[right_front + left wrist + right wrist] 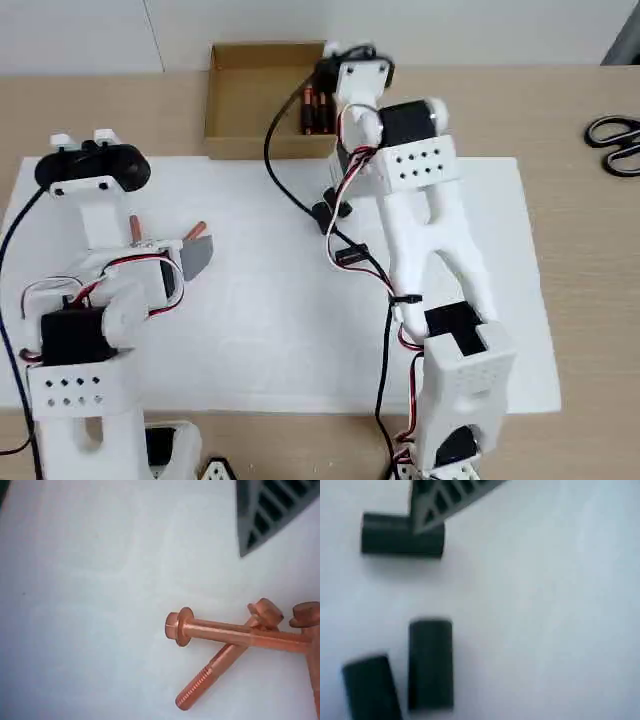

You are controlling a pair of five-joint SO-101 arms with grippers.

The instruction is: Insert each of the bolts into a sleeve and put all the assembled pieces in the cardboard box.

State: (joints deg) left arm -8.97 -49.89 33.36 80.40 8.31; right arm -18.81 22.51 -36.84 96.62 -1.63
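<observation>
The left arm sat folded close over its base, the left hand held low; the right arm stretched far forward, its wrist bent downward.

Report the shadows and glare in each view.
High view: even light, with only faint soft shadows on the sheet and no glare. Left wrist view: pale highlights run along the shafts of the bolts, and their shadows are weak. Right wrist view: the matte sleeves show no glint, and each is edged by a soft shadow.
</observation>
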